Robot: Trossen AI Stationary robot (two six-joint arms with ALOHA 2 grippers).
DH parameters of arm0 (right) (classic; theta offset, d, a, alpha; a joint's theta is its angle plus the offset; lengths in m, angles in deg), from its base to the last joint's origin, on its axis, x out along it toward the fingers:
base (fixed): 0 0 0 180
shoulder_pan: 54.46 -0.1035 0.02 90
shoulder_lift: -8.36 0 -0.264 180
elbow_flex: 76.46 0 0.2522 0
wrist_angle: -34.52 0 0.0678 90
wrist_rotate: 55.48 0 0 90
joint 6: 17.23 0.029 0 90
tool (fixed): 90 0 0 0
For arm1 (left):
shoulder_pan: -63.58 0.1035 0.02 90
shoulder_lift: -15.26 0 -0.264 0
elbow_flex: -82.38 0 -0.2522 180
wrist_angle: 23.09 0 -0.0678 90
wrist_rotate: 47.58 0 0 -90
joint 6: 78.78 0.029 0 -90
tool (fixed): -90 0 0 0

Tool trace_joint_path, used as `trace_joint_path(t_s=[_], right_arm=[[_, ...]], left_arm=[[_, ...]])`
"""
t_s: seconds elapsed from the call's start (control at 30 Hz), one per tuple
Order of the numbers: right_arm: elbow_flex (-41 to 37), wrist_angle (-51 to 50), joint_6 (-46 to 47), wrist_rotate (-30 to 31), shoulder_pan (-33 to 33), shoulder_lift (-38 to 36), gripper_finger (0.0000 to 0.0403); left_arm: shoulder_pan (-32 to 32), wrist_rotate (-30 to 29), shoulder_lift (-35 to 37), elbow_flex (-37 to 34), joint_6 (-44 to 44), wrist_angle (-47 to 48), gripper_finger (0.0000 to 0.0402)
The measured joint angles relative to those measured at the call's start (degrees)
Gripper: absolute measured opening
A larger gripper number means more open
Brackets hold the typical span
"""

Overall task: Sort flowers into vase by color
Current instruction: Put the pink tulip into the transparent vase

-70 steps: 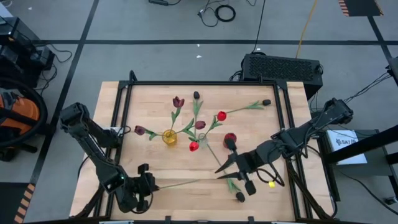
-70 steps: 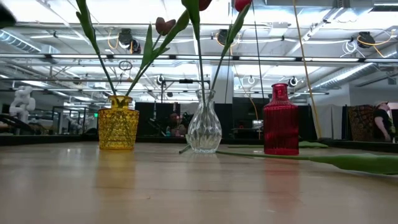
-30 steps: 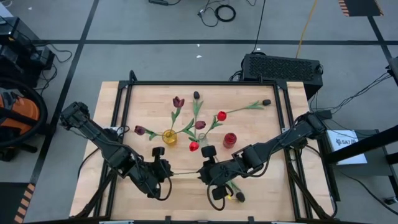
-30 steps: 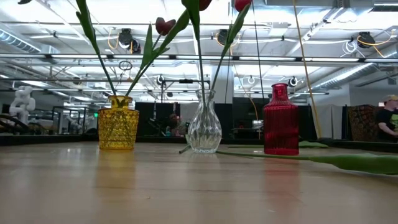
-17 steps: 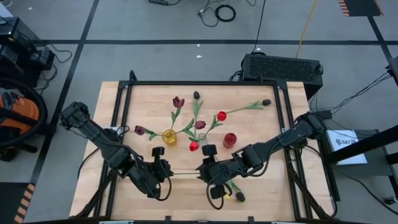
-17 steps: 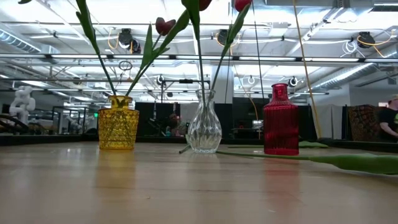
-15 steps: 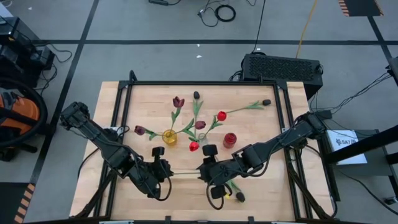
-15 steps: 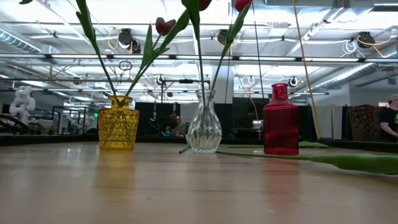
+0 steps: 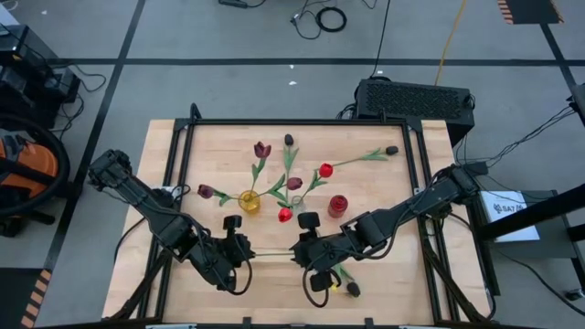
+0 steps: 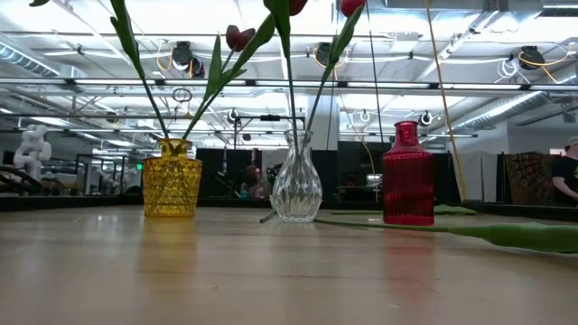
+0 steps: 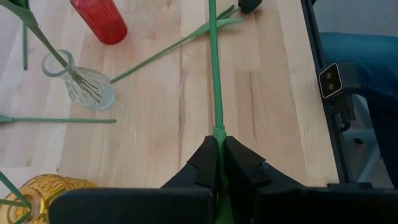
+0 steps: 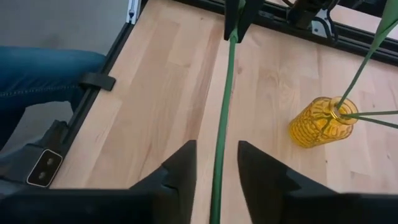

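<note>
Yellow vase point(image 9: 249, 202) holds tulips point(image 9: 262, 149).

Both dark arms reach inward well above the near half of the surface point(image 9: 384, 183), their wrists facing each other. The left pincer point(image 9: 245, 251) points toward the right arm with its fingers point(image 11: 205, 163) pressed together, clamped. The right pincer point(image 9: 297, 252) points back at it with its fingers point(image 12: 180, 174) spread apart, the two pincers near each other but not touching.
</note>
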Motion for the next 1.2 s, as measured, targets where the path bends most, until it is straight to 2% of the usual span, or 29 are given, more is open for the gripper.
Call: trace_joint_path(t_s=[0.43,0.57,0.67,0.77,0.9,1.07,1.2], right_arm=[[0.0,-1.2,-1.4,0.0,0.5,0.0,0.0010],[0.0,-1.2,-2.3,0.0,0.5,0.0,0.0005],[0.0,-1.4,-2.4,0.1,0.5,0.0,0.0003],[0.0,-1.7,-2.4,0.0,0.4,0.0,0.0003],[0.0,-2.2,-2.4,0.1,0.5,0.0,0.0003],[-0.1,-3.7,-2.4,0.1,0.6,-1.0,0.0002],[-0.1,-6.4,-0.9,0.2,0.9,-3.6,0.0002]], left_arm=[[0.0,0.0,0.0,0.0,0.0,0.0,0.0020],[0.0,-0.2,0.0,0.0,0.0,0.0,0.0020],[-0.1,-2.6,0.0,-0.1,0.1,-0.1,0.0023],[-0.1,-4.1,0.0,-0.1,0.1,-0.9,0.0044],[0.0,-6.8,0.0,-0.1,-0.1,-2.9,0.0095],[0.0,-7.3,0.1,0.3,2.9,-4.9,0.0155],[-0.7,-12.3,0.7,4.0,5.6,-6.3,0.0184]])
